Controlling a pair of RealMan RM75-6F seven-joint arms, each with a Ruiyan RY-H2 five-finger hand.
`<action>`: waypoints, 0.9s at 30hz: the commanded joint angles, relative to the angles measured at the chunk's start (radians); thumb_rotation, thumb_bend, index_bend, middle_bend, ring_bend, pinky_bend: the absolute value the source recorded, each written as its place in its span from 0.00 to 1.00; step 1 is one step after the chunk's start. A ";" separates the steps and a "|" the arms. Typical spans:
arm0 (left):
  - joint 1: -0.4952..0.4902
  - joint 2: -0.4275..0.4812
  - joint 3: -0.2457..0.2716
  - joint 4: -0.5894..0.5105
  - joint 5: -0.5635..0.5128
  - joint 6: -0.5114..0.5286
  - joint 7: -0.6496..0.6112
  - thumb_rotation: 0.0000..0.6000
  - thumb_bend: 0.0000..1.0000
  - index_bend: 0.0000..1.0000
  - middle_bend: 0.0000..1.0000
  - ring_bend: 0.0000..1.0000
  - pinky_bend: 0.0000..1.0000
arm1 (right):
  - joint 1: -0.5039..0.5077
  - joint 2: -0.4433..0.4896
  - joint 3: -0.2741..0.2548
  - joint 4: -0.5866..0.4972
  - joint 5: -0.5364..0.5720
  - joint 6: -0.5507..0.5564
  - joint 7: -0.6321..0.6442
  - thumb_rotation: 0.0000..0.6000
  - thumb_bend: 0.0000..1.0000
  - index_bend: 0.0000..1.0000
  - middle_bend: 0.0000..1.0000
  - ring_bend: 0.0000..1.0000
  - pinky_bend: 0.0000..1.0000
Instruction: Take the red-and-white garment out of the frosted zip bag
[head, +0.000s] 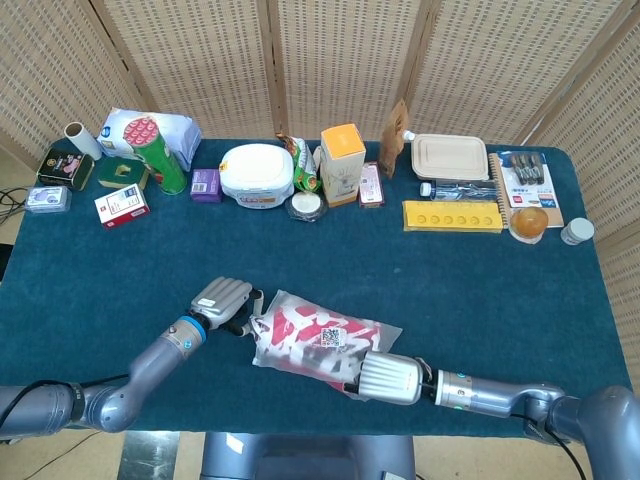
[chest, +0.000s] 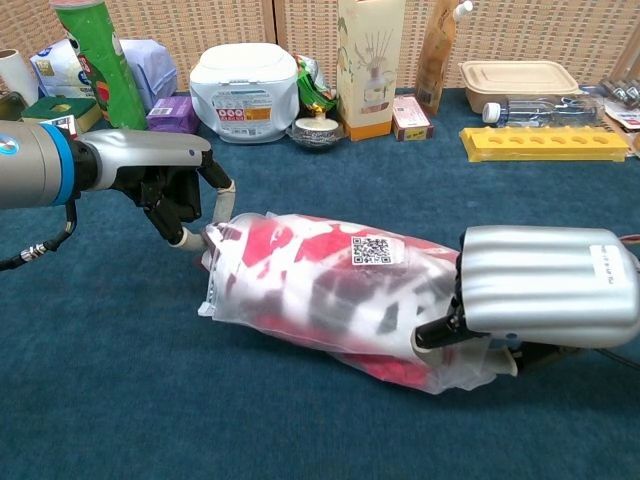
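Bag: your frosted zip bag (head: 325, 340) lies on its side near the front edge of the table (head: 450, 290), about midway along it, with the mouth end toward your left and a QR label (chest: 368, 250) facing up.
Garment: the red-and-white garment (chest: 300, 275) sits inside the bag, showing through the frosted plastic; a bit of it pokes out of the mouth at your left hand.
Left robot hand: your left robot hand (chest: 175, 185) is at the bag's mouth end, fingers (chest: 215, 185) curled down and pinching the garment's end there.
Right robot hand: your right robot hand (chest: 545, 290) covers the bag's closed end, its silver back upward, fingers wrapped under and gripping the plastic there.
Back edge, left: a green can (head: 160, 155), a white-and-blue pack (head: 150, 130), a green box (head: 122, 173), a red-and-white box (head: 122, 205), a dark tin (head: 65, 168) and a paper roll (head: 80, 140) stand in a cluster near the back-left corner.
Back edge, middle: a purple box (head: 205, 185), a white tub (head: 257, 175), a small bowl (head: 306, 205) and a yellow-topped carton (head: 342, 163) stand in a row.
Back edge, right: a beige lidded container (head: 450, 157), a yellow tray (head: 452, 216), an orange-filled cup (head: 529, 223) and a small jar (head: 576, 231) sit toward the back-right corner.
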 joint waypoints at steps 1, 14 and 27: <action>0.001 0.004 -0.001 0.000 0.003 0.002 -0.001 1.00 0.64 0.69 1.00 1.00 1.00 | -0.001 0.004 0.002 -0.002 0.003 0.004 0.000 1.00 0.57 0.72 0.89 1.00 1.00; 0.025 0.076 -0.010 -0.028 0.044 0.002 -0.036 1.00 0.64 0.69 1.00 1.00 1.00 | -0.010 0.074 0.002 -0.043 0.022 -0.003 -0.024 1.00 0.58 0.77 0.91 1.00 1.00; 0.071 0.174 -0.024 -0.057 0.120 0.000 -0.108 1.00 0.64 0.69 1.00 1.00 1.00 | -0.030 0.146 0.010 -0.077 0.058 -0.028 -0.058 1.00 0.59 0.78 0.93 1.00 1.00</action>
